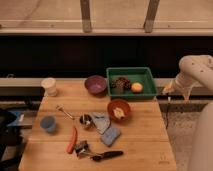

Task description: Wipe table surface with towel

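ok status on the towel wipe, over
gripper off right of table, jaws open, empty. towel untouched mid-table. orange bowl and sponge crowd it.

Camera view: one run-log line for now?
phase: pre-grasp | gripper: open, empty, in air right of green tray, off table surface | towel: untouched, lying left of orange bowl | wiping: not started

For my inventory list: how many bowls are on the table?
2: purple bowl left of the green tray, orange bowl in front of it. Gripper hangs right of the table.
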Controlling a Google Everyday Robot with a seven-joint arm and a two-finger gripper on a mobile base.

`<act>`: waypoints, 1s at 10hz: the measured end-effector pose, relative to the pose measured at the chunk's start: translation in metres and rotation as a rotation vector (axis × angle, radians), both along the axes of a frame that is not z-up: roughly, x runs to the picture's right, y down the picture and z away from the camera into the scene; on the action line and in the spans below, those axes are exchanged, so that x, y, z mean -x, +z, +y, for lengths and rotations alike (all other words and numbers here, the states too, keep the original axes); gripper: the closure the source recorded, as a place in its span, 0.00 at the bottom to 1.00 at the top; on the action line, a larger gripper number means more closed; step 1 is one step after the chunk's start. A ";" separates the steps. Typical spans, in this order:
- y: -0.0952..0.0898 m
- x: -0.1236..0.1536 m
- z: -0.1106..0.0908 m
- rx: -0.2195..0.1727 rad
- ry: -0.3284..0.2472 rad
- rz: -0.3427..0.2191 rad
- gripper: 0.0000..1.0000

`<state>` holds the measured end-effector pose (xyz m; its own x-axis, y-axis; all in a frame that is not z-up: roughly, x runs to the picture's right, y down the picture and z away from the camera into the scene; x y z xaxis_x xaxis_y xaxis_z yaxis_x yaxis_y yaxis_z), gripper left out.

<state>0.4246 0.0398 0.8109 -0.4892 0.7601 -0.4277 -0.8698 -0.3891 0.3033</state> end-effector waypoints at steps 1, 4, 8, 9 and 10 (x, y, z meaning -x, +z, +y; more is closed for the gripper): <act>0.000 0.000 0.000 0.000 -0.002 0.000 0.24; 0.003 0.023 -0.001 0.012 -0.054 -0.033 0.24; 0.004 0.098 0.016 0.033 -0.159 -0.178 0.24; 0.002 0.129 0.021 0.033 -0.210 -0.236 0.24; -0.002 0.153 0.026 0.030 -0.252 -0.276 0.24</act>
<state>0.2717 0.0653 0.8085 -0.1510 0.8274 -0.5410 -0.9879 -0.1466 0.0515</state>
